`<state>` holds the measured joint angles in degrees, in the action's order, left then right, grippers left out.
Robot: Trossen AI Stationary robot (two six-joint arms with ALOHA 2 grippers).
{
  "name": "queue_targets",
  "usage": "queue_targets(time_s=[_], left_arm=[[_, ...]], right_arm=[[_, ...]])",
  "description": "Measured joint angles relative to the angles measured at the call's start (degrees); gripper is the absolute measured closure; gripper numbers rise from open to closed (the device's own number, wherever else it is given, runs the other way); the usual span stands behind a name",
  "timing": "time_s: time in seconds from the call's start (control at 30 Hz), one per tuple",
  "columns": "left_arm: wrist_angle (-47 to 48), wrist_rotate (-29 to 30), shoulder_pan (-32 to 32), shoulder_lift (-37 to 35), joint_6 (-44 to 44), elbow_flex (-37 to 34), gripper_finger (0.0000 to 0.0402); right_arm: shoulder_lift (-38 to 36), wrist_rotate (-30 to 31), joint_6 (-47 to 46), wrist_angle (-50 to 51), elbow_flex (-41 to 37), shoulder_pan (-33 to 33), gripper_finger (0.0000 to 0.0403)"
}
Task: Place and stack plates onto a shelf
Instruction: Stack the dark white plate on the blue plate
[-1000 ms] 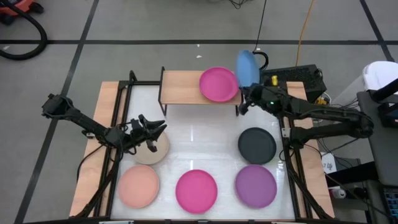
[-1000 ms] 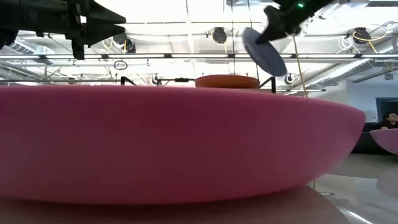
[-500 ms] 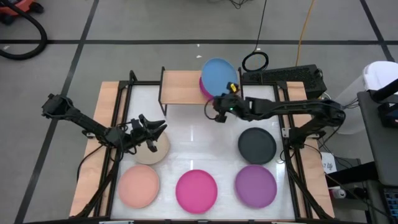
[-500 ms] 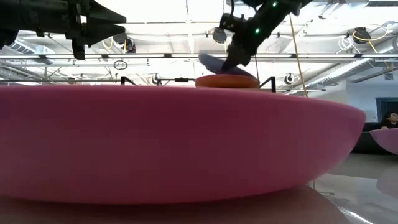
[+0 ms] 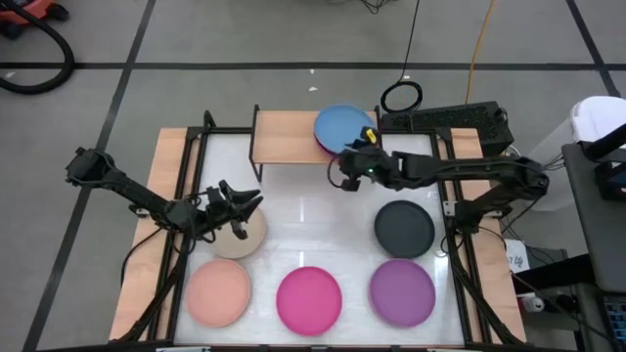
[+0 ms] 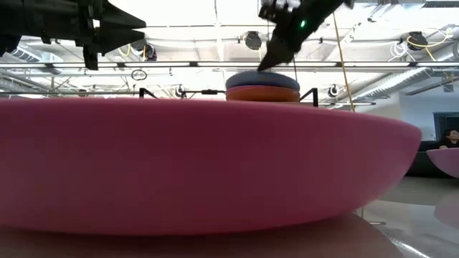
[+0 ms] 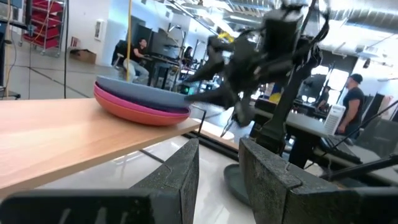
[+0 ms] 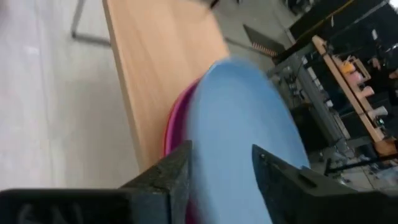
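While looking down from above, saw a big white table [image 5: 303, 210] with a wood rim, set on a grey floor with dark lines. Saw a black cable ring [image 5: 401, 96] and a black box [image 5: 460, 122] past the table's back right corner. From table height, saw a bright room with ceiling lights and pipes. From the left wrist, saw people far off in the room. Counted one shelf [image 5: 284, 137] at the back of the table: a flat light-wood board on thin black legs. Counted eight plates, all round, flat and dull, not shiny. Found three stacked on the right end of the shelf: a blue plate [image 5: 342, 125] on top of a magenta plate [image 7: 134, 111] on top of an orange-red plate. Found five more down on the table: a beige plate [image 5: 245, 238], a black plate [image 5: 404, 227], a peach plate [image 5: 217, 293], a second magenta plate [image 5: 309, 298] and a purple plate [image 5: 402, 291]. Counted two dark arms. Found the right gripper [image 5: 339, 176] just in front of the shelf, near the blue plate's edge, fingers apart with the edge still between them. Found the left gripper [image 5: 243, 200] hanging over the beige plate, fingers spread a little, holding nothing.
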<state>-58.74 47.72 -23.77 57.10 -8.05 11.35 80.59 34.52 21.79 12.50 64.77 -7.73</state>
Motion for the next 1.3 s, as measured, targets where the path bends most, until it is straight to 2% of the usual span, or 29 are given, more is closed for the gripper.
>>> queue_targets(time_s=[0.13,0.3,0.4,0.6,0.7,0.9,1.03,1.2,1.3], left_arm=[[2.7,-1.4,0.0,0.0,-0.7,0.0,0.0284],[6.8,-1.7,0.0,0.0,-2.1,0.9,0.0284],[16.9,-3.1,0.0,0.0,-2.6,4.7,0.0284],[45.3,-6.6,-0.1,3.4,-10.5,17.8,0.0284],[50.4,-8.7,-0.4,7.9,-11.4,22.8,0.0284],[59.4,-9.2,-0.1,15.7,-11.4,29.9,0.0284],[71.0,-9.7,0.8,18.7,-19.9,33.6,0.0284],[85.4,-15.4,2.0,21.1,-32.9,38.7,0.0284],[90.6,-16.5,2.3,23.5,-37.6,41.5,0.0284]], right_arm=[[-5.1,0.0,-1.4,-0.1,0.0,2.8,0.0234],[-11.3,-0.2,-4.4,-0.3,-1.2,7.5,0.0236],[-14.3,-0.2,-5.9,-0.5,-3.7,10.9,0.0238],[-18.8,-0.3,-6.0,-2.7,-11.1,17.3,0.0238],[-20.2,-0.3,-6.6,-5.6,-15.8,20.0,0.0238],[-21.6,-0.3,-6.8,-14.1,-25.0,24.3,0.0238],[-21.7,-0.2,-5.1,-18.2,-28.2,25.7,0.0238],[-21.7,0.0,-4.9,-18.4,-28.5,26.1,0.0238],[-21.7,0.0,-4.8,-18.4,-28.5,26.2,0.0238]])
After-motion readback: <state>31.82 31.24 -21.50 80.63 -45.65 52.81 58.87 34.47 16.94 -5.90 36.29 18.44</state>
